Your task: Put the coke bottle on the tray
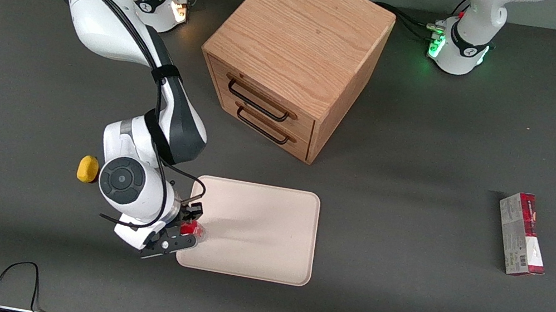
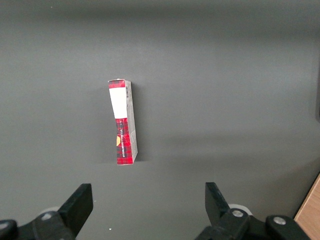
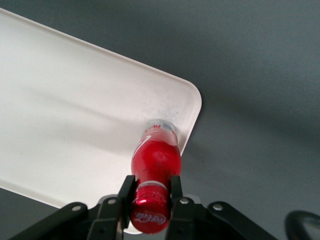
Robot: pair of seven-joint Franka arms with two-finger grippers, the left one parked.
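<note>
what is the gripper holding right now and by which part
The gripper is shut on the coke bottle, pinching its neck just under the red cap, over a corner of the tray nearest the front camera.

One bottle [image 3: 155,155], tray [image 1: 265,233], cabinet [image 1: 297,40], carton [image 1: 522,233], lemon [image 1: 88,169].

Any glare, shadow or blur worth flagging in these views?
Front view: arm's soft shadow crosses the tray; the arm bases' lights glow. Right wrist view: coke bottle sharp, glossy cap, held in the gripper. Left wrist view: even light, carton crisp.
</note>
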